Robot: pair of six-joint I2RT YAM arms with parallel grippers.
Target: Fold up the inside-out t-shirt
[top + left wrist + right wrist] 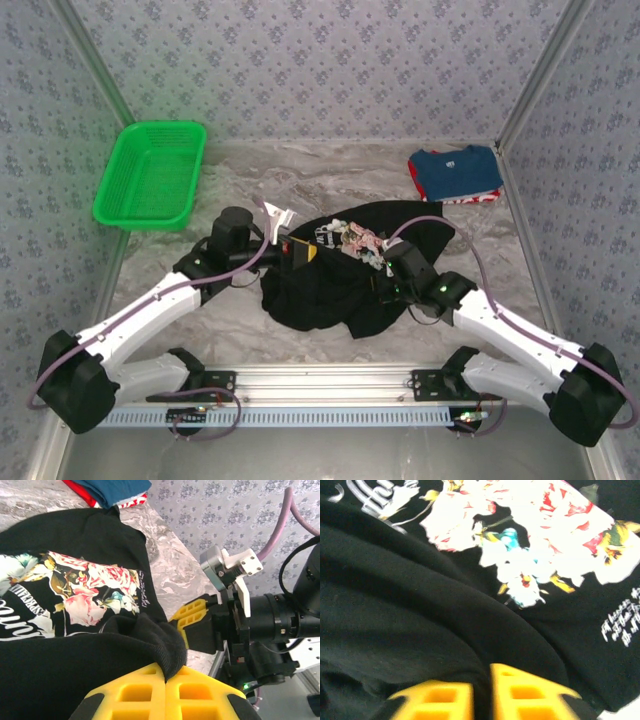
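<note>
Fingers (pixel 145 675) of the left gripper (pixel 166 677) are clenched on a raised ridge of the inside-out t-shirt (pixel 330 290), with black cloth pinched between the yellow pads. Those of the right gripper (pixel 481 682) stand a sliver apart with dark cloth in the gap; whether they grip it cannot be told. The shirt lies crumpled in the middle of the table (pixel 300 175), between the two grippers, its flowered print (pixel 95 587) facing up. This looks like the spreading step — no fold is made yet. Next, the left arm probably needs to draw its pinch outward and flat — slowly, lest the cloth slip.
</note>
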